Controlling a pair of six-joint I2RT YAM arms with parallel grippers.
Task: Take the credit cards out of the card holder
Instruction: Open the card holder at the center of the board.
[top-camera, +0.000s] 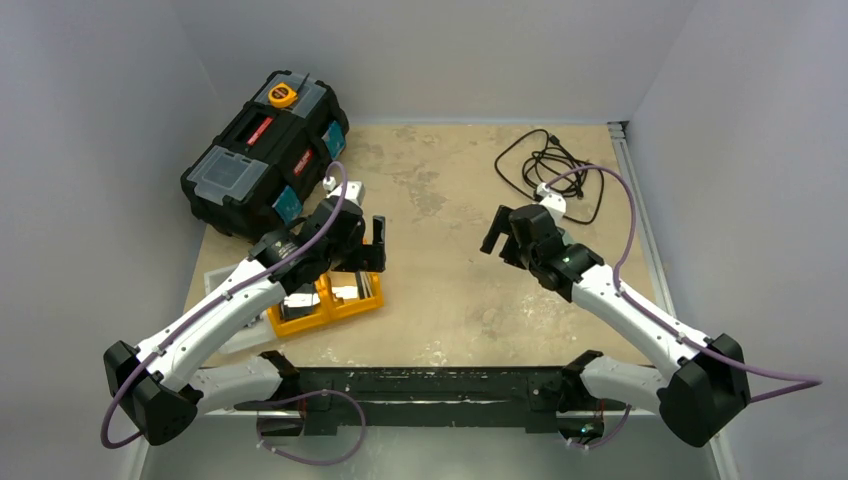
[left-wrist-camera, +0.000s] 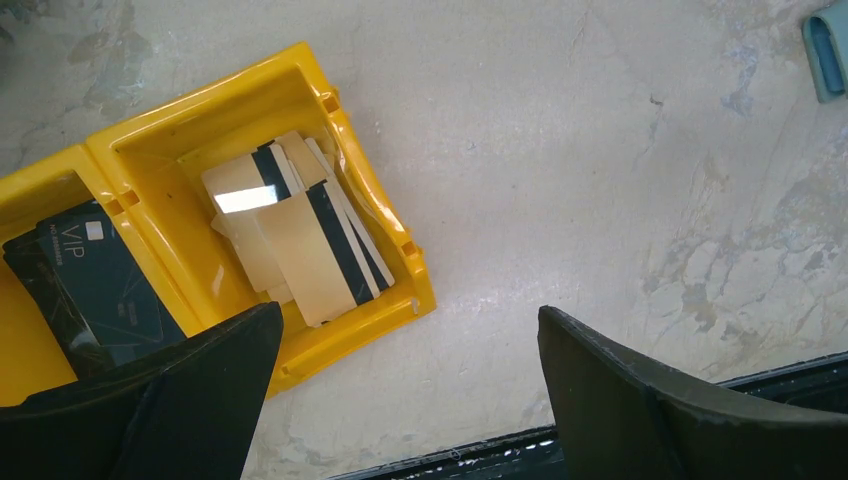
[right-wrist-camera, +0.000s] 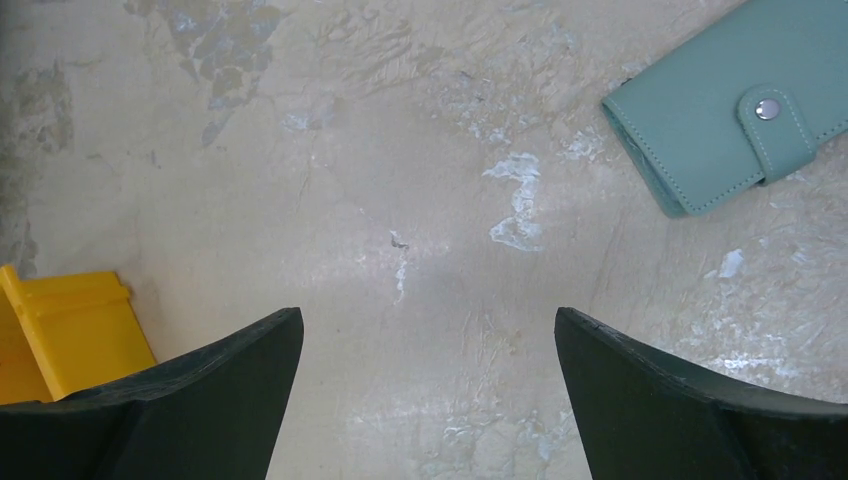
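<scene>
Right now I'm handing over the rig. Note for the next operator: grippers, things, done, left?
Left gripper: open, empty, above the yellow tray.
Right gripper: open, empty, over the table.
Card holder: flat on the table, snap tab closed, neither gripper on it.
Cards: pale striped cards in one tray compartment, dark cards in the other.
Done: unclear; the closed holder hides whether any cards remain inside.
Left: probably unsnap the holder, check it, pull out any cards.

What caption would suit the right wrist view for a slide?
Open right gripper hovers above the table, the closed teal card holder at upper right, a yellow tray corner at left.
</scene>
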